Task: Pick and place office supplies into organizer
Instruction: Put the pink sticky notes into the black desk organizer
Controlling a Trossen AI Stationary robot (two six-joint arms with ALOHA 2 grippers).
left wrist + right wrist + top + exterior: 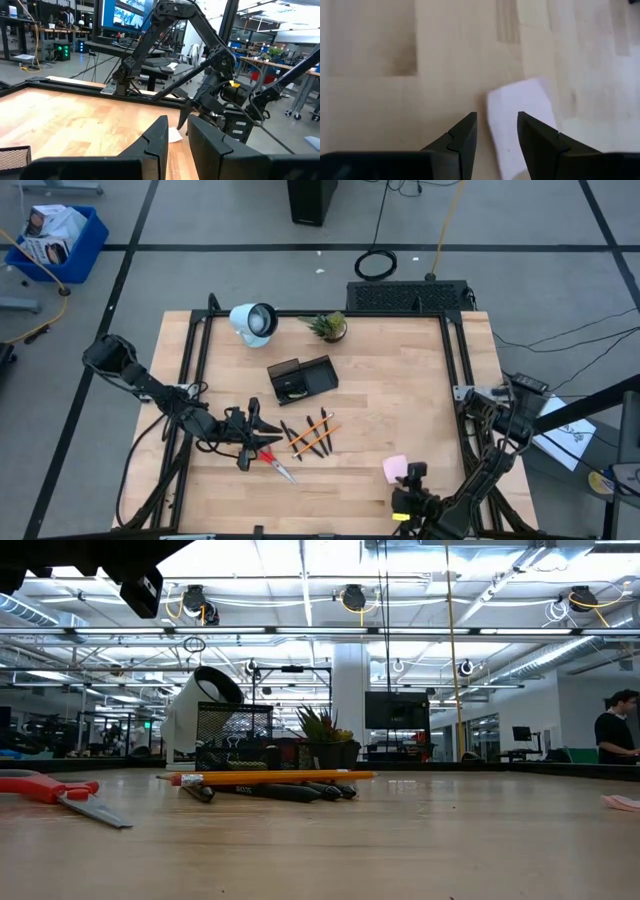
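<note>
The red-handled scissors (278, 466) (52, 791) lie flat near the table's near left. My left gripper (256, 440) (177, 131) hovers high above the table, pointing level toward the table's right, narrowly open and empty. Several black and orange pens and pencils (311, 435) (270, 780) lie in a loose pile on the wood. The black organizer (303, 378) (236, 738) stands beyond them. The pale pink sticky-note pad (394, 468) (520, 117) (622, 802) lies flat. My right gripper (409, 481) (497, 125) hangs above its near edge, pointing down and open.
A white round lamp (253, 322) and a small potted plant (328, 327) stand near the far edge, behind the organizer. Black frame rails (196, 360) run along the table's left and right sides. Bare wood lies between pens and pad. A person (615, 726) stands in the room beyond.
</note>
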